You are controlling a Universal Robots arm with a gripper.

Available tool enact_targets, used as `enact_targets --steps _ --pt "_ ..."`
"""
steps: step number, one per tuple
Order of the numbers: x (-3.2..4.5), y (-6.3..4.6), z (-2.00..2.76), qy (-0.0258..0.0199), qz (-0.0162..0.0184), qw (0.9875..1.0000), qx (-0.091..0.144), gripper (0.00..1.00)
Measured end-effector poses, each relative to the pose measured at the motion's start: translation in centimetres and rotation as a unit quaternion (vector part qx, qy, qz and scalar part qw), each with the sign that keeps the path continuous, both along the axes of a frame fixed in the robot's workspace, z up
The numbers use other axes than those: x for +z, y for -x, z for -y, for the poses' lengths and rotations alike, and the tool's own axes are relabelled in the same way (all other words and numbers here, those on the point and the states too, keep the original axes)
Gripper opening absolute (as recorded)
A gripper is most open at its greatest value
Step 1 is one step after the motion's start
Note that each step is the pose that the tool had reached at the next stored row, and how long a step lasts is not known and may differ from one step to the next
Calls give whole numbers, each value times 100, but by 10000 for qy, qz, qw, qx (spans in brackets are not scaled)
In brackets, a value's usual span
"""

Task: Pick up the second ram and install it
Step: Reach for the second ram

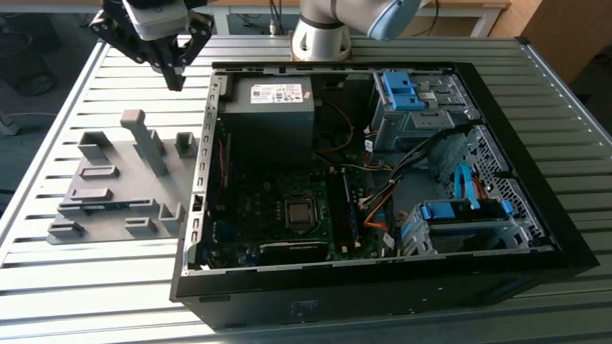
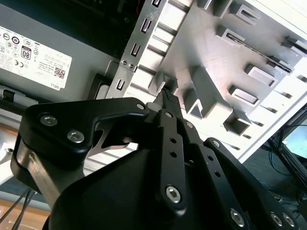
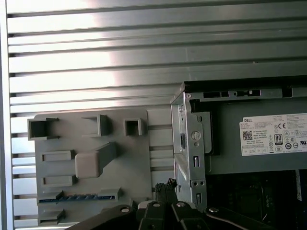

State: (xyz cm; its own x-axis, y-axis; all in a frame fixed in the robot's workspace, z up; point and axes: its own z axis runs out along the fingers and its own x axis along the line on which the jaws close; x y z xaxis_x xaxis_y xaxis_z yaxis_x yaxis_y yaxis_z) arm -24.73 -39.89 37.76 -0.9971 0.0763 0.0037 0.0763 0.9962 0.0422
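jaws: my gripper (image 1: 175,77) is pinched fully together, tips meeting, nothing between them. i hang tip-down over the table (image 1: 57,122), near the edge where my base stands. that puts me above the gap between the grey holder plate (image 3: 129,163) and the corner of the open computer case (image 1: 383,283), just outside the case wall by the power supply (image 1: 268,122). not touching anything. the second ram (image 3: 76,197) is not in hand. it stands on its long edge in a slot of the holder plate, toward the plate edge farthest from my base. in the first wrist view just its blue-green top edge sits proud of the grey plastic. my read: it's parked on edge so i can come straight down and pinch across its thin faces, in the same pose a memory slot wants. the plate lies flat on the table at the exterior view's left, just beside the case, which keeps the carry short. the case lies on its side, open face up, so the motherboard (image 1: 277,208) is exposed for top-down access. can't tell what's seated in its memory slots. judgement: pick not yet made. i'm well off the ram's slot, over the plate corner next to the case.
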Motion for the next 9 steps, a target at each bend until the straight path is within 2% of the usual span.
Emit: enact_targets --steps 9 --pt "-11 134 0 0 -5 10000 1 11"
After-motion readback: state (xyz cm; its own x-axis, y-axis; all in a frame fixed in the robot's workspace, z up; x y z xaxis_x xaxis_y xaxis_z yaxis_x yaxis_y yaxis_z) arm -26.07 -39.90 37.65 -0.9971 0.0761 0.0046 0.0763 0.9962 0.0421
